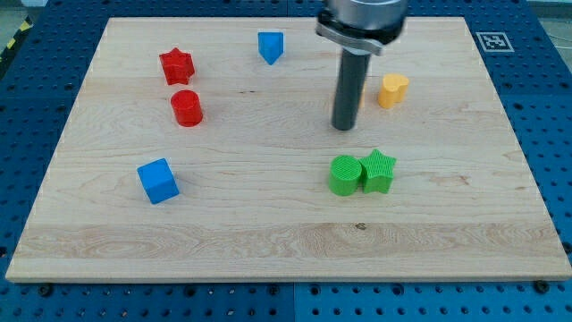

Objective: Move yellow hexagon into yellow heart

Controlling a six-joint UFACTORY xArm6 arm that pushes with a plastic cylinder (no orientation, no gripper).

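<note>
Your tip [345,127] rests on the table [268,233], near but not touching the yellow hexagon [392,90]; the tool has no jaws.

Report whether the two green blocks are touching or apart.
Touching. The green cylinder and green star sit side by side with no board showing between them. My tip is just above them in the view, clear of both.

The board [268,215] is pale wood with visible grain, smooth and matt. The blocks look like matt plastic: the green cylinder [345,174] and green star [379,171] show fine ribbed layer lines, and the red star [176,65] does faintly too. The rod [347,89] looks like dark metal with a dull sheen. The surrounding blue surface [36,80] is perforated and slightly glossy.
</note>
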